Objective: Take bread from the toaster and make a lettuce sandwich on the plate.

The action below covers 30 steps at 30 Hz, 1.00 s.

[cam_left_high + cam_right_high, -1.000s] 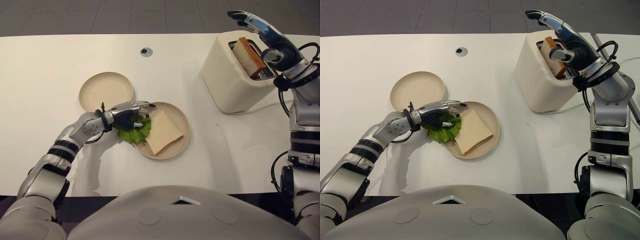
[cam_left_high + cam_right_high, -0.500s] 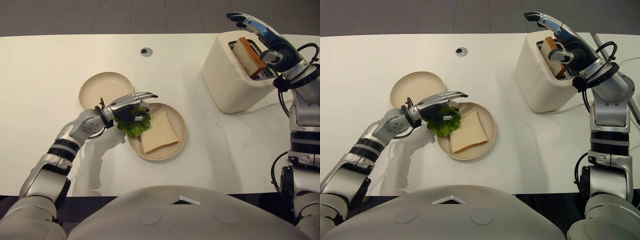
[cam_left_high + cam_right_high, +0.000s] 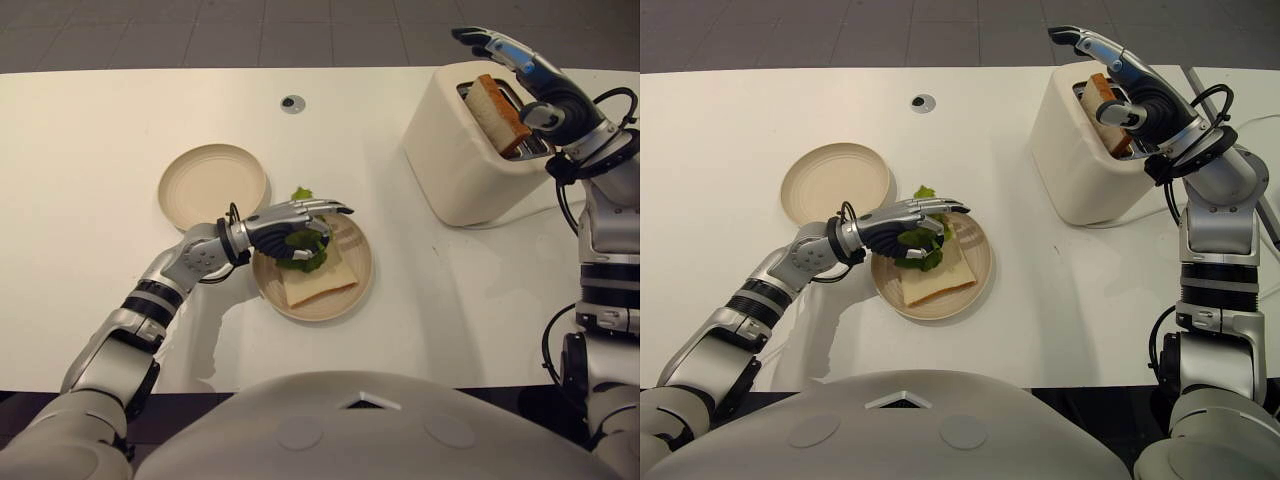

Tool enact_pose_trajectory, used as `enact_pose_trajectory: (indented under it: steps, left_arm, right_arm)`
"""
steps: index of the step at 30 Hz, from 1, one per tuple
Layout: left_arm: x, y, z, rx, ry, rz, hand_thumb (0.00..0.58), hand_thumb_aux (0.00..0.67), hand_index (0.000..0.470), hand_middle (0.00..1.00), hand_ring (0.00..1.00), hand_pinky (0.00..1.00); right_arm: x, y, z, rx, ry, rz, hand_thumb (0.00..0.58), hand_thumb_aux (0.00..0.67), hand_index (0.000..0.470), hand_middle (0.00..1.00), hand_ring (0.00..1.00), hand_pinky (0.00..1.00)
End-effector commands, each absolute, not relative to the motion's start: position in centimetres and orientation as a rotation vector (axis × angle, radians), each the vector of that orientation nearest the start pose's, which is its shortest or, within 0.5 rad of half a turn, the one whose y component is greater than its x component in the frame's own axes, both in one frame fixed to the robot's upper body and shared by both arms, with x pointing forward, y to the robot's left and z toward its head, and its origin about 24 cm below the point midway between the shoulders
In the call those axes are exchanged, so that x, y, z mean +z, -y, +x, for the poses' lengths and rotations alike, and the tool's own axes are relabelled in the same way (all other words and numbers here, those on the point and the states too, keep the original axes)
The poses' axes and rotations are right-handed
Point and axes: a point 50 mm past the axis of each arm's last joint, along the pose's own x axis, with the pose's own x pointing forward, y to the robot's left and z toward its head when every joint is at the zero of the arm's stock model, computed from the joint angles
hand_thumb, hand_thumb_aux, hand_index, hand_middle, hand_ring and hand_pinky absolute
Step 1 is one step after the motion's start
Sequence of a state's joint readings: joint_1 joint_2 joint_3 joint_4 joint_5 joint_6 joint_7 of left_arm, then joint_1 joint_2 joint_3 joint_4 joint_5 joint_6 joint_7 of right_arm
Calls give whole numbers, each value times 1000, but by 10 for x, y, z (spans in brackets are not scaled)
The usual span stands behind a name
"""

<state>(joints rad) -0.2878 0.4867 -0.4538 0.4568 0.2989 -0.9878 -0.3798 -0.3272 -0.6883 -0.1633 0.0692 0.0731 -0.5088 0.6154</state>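
White tabletop under both arms leaves little margin: the left hand (image 3: 280,215), clasped around the lettuce (image 3: 305,243) just above the bread slice (image 3: 320,283), could drop the leaf half off the slice if it lets go off-centre. At the right, the right hand (image 3: 535,75), fingers spread and holding nothing above the toaster (image 3: 450,170), might jam or crumble the toast (image 3: 497,112) with a skewed pinch. As for containers, the left plate (image 3: 212,180) lies bare, the middle plate (image 3: 362,270) carries the single slice, and the toaster has one toast standing in its slot.
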Motion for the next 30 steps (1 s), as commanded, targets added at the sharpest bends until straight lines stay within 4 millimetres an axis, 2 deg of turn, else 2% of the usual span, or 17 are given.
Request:
enact_pose_trajectory:
  steps: [1, 5, 11, 12, 13, 18, 22, 24, 26, 28, 30]
  left_arm:
    - [40, -107, 236, -1175, 565, 735, 580, 670, 470, 0, 0, 0]
    - [41, -104, 231, -1226, 573, 663, 580, 670, 470, 0, 0, 0]
    - [31, -106, 226, -1310, 489, 680, 580, 670, 470, 0, 0, 0]
    - [30, -107, 226, -1309, 476, 687, 445, 347, 243, 0, 0, 0]
    - [29, -108, 227, -1305, 466, 694, 0, 0, 0, 0, 0, 0]
    - [32, -111, 230, -1265, 474, 692, 0, 0, 0, 0, 0, 0]
    - [45, -112, 235, -1201, 542, 653, 0, 0, 0, 0, 0, 0]
    - [49, -113, 237, -1178, 563, 637, 0, 0, 0, 0, 0, 0]
    - [50, -115, 238, -1160, 565, 638, 0, 0, 0, 0, 0, 0]
    - [49, -116, 240, -1145, 557, 649, 0, 0, 0, 0, 0, 0]
    - [49, -116, 242, -1140, 553, 655, 0, 0, 0, 0, 0, 0]
  right_arm:
    - [195, 240, 275, 526, 571, -878, 0, 0, 0, 0, 0, 0]
    - [195, 240, 275, 522, 573, -879, 0, 0, 0, 0, 0, 0]
    - [194, 241, 276, 512, 569, -897, 0, 0, 0, 0, 0, 0]
    - [196, 242, 276, 500, 577, -905, 0, 0, 0, 0, 0, 0]
    - [198, 243, 276, 487, 588, -906, 0, 0, 0, 0, 0, 0]
    - [222, 252, 273, 375, 666, -921, 0, 0, 0, 0, 0, 0]
    - [243, 279, 274, 98, 610, -1198, 0, 0, 0, 0, 0, 0]
    - [229, 298, 281, 57, 413, -1344, 0, 0, 0, 0, 0, 0]
    - [204, 315, 286, 92, 191, -1440, 0, 0, 0, 0, 0, 0]
    - [184, 319, 288, 145, 63, -1490, 0, 0, 0, 0, 0, 0]
    - [172, 317, 290, 189, 11, -1518, 0, 0, 0, 0, 0, 0]
